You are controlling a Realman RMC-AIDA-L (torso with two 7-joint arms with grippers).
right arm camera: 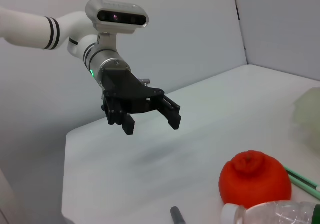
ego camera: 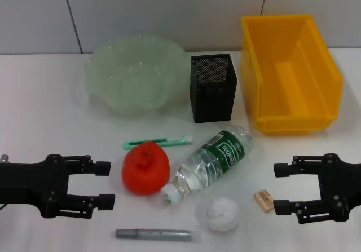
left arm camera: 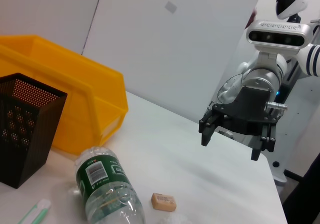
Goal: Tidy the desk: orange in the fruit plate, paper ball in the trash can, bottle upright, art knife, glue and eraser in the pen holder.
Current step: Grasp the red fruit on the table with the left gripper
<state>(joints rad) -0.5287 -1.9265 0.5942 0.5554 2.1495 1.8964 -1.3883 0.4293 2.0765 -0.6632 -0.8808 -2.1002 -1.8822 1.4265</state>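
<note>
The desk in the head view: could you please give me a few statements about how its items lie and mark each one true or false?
1. The bottle lies on its side. True.
2. The orange sits in the fruit plate. False: it rests on the desk, touching the bottle's cap end.
3. The trash can holds the paper ball. False: the ball lies on the desk near the bottle cap.
4. The eraser lies beside the right tool. True.
5. The left tool is open and holds nothing. True.
</note>
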